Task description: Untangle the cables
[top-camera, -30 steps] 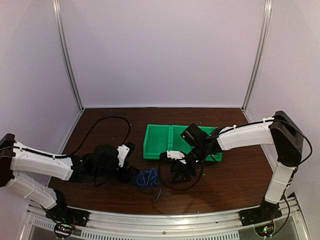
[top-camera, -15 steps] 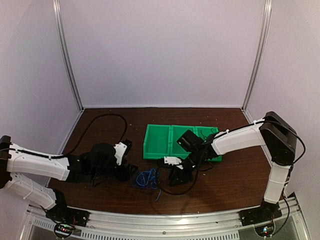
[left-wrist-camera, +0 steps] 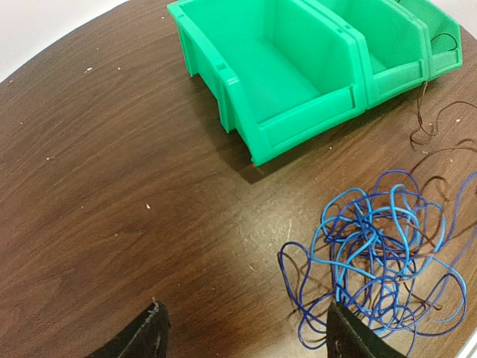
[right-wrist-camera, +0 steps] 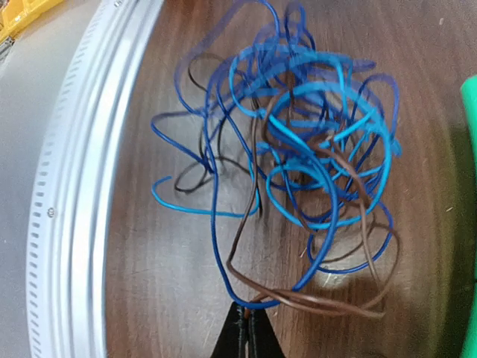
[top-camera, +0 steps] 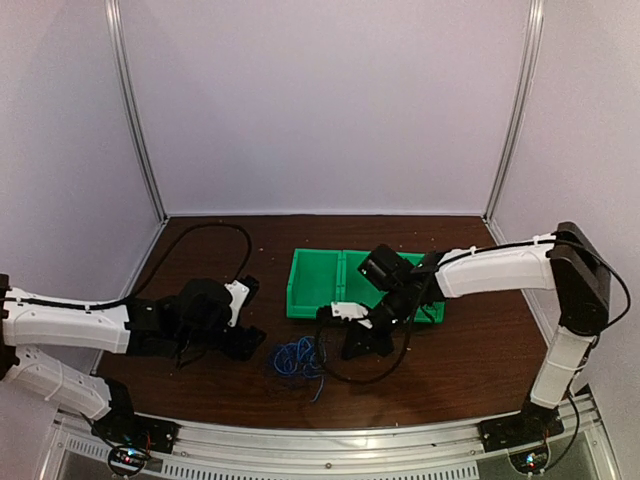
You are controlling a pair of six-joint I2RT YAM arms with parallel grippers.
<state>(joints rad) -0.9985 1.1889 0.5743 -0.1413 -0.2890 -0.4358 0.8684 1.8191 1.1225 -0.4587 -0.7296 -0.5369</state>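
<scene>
On the bench (top-camera: 470, 370): a clump of blue and brown cables (top-camera: 297, 358) is seen lying near the front edge, just in front of the green bins (top-camera: 320, 283) and between the two arms. A few loose brown strands are trailed toward the right-hand bin.
Right arm: brought in low over the right side of the tangle, and lifted a touch since half a second ago.
Left arm: pulled back to the left, its wrist now clear of the tangle.
Right tool (right-wrist-camera: 244, 332): snapped from wide apart to clenched within the last second. A brown strand and a dark blue loop are seen pinched at its tips, at the fringe of the tangle.
Left tool (left-wrist-camera: 247, 332): released, and eased slightly wider than a second ago. Nothing is held between its fingers, and the tangle lies just beside the right one.
Meaning for the task: a first hold has been taken on the bundle, but nothing is judged separated yet and the knot is still dense. A pull away from the pile seems to be set up. With two strands caught together and nothing pinning the rest, the whole clump may be dragged along.
Writing: none can be read, and no brand or label is made out on bins, arms or cables.
</scene>
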